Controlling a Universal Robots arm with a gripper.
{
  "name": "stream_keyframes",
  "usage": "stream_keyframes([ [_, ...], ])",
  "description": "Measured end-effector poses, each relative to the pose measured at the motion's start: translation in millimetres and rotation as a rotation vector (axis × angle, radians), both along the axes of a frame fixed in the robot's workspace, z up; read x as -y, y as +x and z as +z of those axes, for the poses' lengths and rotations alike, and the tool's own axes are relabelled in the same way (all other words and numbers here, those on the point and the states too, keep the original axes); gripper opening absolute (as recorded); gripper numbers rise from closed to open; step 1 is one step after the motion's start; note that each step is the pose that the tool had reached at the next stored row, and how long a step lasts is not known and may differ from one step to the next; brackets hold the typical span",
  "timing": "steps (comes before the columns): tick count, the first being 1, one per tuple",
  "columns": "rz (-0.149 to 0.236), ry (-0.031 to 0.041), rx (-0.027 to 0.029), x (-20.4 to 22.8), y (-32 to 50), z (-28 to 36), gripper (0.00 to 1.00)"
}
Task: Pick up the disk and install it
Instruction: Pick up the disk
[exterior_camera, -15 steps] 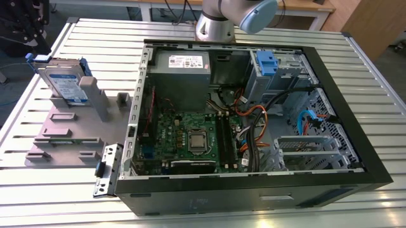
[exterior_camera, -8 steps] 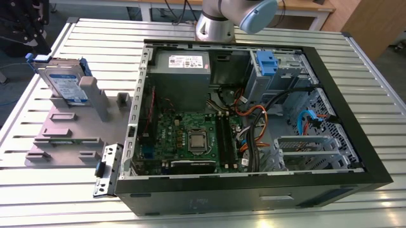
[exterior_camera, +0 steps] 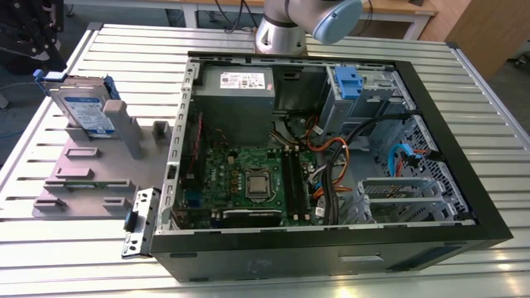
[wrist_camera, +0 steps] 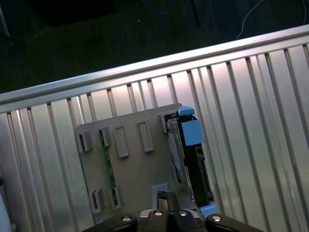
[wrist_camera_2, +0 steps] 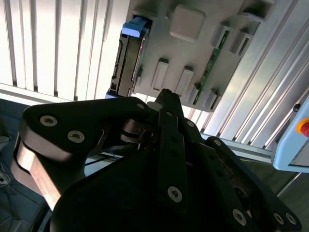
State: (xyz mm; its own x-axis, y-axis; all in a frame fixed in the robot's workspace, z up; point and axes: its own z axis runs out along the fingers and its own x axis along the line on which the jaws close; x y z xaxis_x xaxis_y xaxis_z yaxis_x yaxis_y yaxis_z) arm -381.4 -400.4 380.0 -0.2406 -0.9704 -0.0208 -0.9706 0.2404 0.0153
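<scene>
Gripper (wrist_camera_2: 165, 95) (wrist_camera: 166, 199) in both wrist views: jaws look closed, tips together, nothing between them. The disk (wrist_camera: 193, 154) (wrist_camera_2: 126, 63) sits beyond the jaw tips and off to one side, well apart from them, no contact. It stands on edge in a slot at the rim of a grey holder plate (wrist_camera: 135, 174) (wrist_camera_2: 193, 48), blue carrier tab at its far end. Exterior view: disk (exterior_camera: 83, 112) upright in the holder (exterior_camera: 83, 180), label face visible, on the slatted metal surface (exterior_camera: 480, 93), just beside the open computer case (exterior_camera: 331, 155). Inside the case, a grey drive cage with a blue latch (exterior_camera: 348, 84) sits next to the power supply (exterior_camera: 236, 93). Arm (exterior_camera: 306, 25) stands behind the case.
</scene>
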Motion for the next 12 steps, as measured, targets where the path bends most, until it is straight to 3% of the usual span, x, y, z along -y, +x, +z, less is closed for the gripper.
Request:
stream_keyframes([
  [12, 0.029, 0.0, 0.0, 0.0, 0.0, 0.0, 0.11],
])
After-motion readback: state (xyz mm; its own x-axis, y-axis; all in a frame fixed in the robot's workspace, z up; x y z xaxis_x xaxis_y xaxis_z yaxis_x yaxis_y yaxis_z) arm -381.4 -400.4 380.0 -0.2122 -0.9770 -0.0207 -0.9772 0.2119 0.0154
